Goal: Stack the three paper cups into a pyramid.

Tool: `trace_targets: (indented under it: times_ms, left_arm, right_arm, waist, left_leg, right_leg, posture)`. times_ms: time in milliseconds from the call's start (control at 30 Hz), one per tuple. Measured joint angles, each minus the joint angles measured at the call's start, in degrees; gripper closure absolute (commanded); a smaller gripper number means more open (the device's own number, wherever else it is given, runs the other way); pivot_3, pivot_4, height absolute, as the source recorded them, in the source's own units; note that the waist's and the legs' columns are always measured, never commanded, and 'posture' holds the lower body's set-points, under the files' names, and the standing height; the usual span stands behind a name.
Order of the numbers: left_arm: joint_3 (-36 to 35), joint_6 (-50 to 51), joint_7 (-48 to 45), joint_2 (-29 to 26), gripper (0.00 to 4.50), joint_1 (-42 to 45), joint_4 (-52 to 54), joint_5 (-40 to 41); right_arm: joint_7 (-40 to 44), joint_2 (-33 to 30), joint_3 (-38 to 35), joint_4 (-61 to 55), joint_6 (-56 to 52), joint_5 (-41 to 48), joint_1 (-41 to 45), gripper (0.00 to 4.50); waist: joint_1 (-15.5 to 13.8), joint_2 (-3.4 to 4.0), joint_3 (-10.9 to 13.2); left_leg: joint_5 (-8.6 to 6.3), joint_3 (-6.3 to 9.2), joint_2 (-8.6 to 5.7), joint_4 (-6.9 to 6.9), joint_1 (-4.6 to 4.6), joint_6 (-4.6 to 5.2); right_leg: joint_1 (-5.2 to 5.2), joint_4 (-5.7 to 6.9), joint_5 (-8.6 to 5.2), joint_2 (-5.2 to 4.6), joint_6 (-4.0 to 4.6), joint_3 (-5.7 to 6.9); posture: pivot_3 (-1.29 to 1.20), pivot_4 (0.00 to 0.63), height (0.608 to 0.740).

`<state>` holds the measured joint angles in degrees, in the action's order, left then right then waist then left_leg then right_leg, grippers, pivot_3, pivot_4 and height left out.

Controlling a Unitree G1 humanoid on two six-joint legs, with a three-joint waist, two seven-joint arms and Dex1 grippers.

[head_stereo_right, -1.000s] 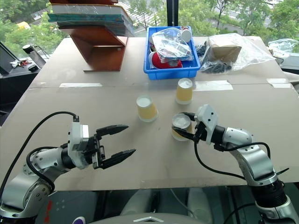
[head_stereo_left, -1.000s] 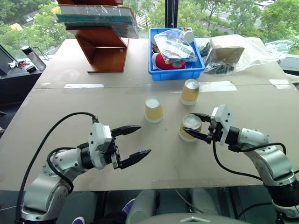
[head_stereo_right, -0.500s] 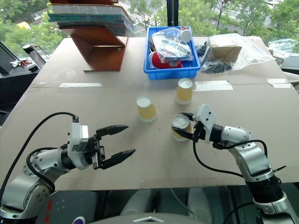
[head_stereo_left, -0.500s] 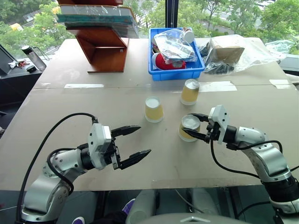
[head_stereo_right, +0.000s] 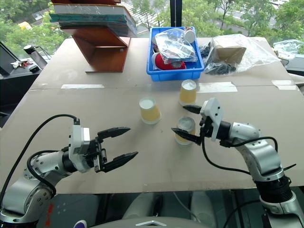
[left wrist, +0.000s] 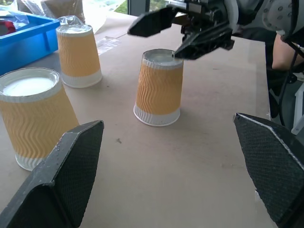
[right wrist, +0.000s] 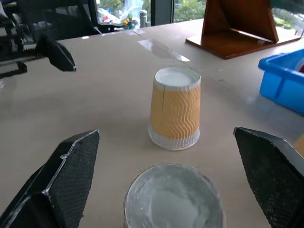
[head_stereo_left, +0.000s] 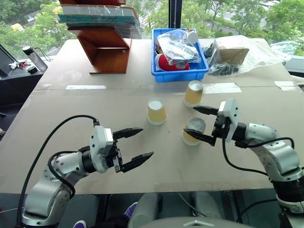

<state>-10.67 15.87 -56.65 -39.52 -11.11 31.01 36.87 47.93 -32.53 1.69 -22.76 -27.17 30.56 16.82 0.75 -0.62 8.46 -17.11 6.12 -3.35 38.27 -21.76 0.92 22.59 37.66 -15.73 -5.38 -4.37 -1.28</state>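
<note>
Jaws of right gripper (head_stereo_left: 204, 124) now spread wide, nearest cup (head_stereo_left: 193, 131) released on tabletop (head_stereo_left: 71, 114); left gripper (head_stereo_left: 137, 145) wide, pyramid unbuilt.

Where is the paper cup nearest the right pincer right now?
In the left eye view that paper cup stands upside down on the table, right of centre, just below the open right pincer and nearer the robot than the other two cups.

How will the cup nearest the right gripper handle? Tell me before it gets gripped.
The nearest paper cup probably weighs little: thin paper, standing upside down, so empty. Its rippled sleeve should give the right gripper friction, but a hard squeeze may crush it. Tapered and tall, it could tip if nudged.
</note>
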Motion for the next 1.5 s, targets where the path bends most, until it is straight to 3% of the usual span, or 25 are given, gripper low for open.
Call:
trace_targets:
  times_ms: [233,400,533,933,1500]
  left_arm:
    - [0.23,-0.13,0.11,0.59,0.0,0.78,-0.14,-0.69]
    - [-0.99,-0.52,0.0,1.95,0.0,0.58,-0.51,0.69]
    - [-6.08,-1.45,0.04,2.38,0.0,-1.2,-0.77,2.7]
    - [-9.2,-4.49,5.23,8.28,0.0,-5.64,2.29,3.23]
    - [-9.3,-7.52,3.87,7.89,0.0,-8.42,3.99,3.78]
  right_arm:
    - [-6.83,0.86,-3.5,8.47,-2.78,-1.48,10.52,0.03]
    - [-8.39,3.8,0.58,24.0,-1.32,-8.52,17.11,0.03]
    - [-8.86,6.7,1.87,32.19,-0.41,-11.38,21.25,0.03]
    - [-9.11,10.79,1.81,39.57,0.19,-13.33,27.05,0.03]
    - [-10.13,13.65,1.76,47.14,2.51,-16.6,29.94,0.03]
  waist:
    - [0.12,0.0,0.0]
    - [0.23,0.0,0.0]
    - [0.5,0.02,0.02]
    - [0.31,0.02,0.02]
    - [1.22,0.03,0.02]
  left_leg:
    - [0.0,-0.01,0.0,-0.01,0.0,-0.01]
    - [0.0,-0.03,0.0,-0.03,-0.05,-0.01]
    - [0.01,-0.05,0.0,-0.07,-0.1,-0.01]
    - [0.01,-0.04,-0.01,-0.06,-0.12,-0.01]
    - [0.01,-0.05,-0.01,-0.07,-0.11,-0.01]
  right_leg:
    - [0.02,0.0,0.0,0.01,0.0,0.0]
    - [0.08,-0.01,0.0,0.0,0.0,-0.01]
    - [0.18,-0.01,0.0,-0.01,0.0,-0.03]
    - [0.18,-0.01,0.0,-0.03,0.01,-0.01]
    - [0.18,-0.02,0.0,-0.02,0.01,-0.02]
  posture:
    - [0.0,0.15,0.74]
    - [0.0,0.15,0.74]
    - [0.0,0.15,0.74]
    - [0.0,0.15,0.74]
    - [0.0,0.15,0.74]
